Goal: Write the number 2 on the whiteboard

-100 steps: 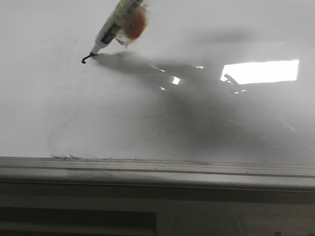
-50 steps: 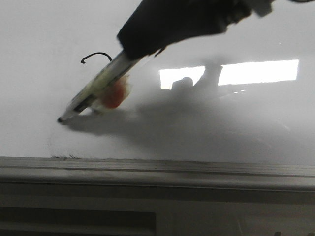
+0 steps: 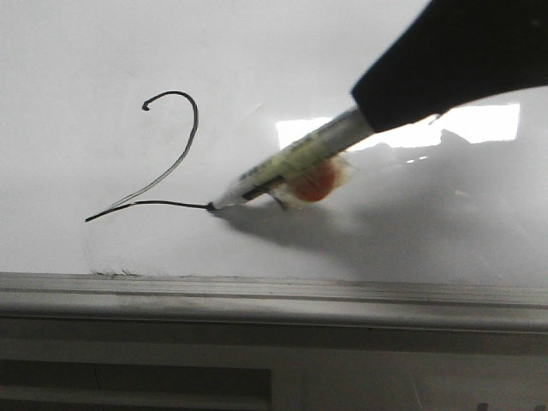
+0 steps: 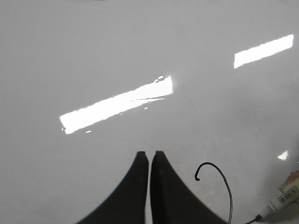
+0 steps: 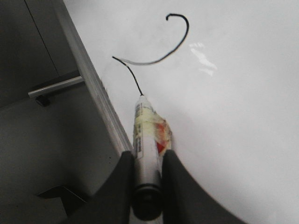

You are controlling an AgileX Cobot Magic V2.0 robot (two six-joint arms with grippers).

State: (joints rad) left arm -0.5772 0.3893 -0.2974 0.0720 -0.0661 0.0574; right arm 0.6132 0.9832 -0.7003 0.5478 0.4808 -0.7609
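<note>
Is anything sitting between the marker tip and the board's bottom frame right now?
No. In the front view the marker tip rests at the end of the number 2 base stroke; between it and the frame is bare whiteboard with faint grey smudges.

- The front view looks low and forward, close over the grey frame onto the whiteboard (image 3: 77, 60), with the right gripper (image 3: 377, 103) entering from the upper right.
- The left wrist view looks down past the left gripper (image 4: 149, 161) onto the board, close above it.
- The right wrist view looks along the marker (image 5: 145, 140) held in its gripper, very near.
- All three share the number 2 (image 3: 184, 150) and the marker tip.
</note>
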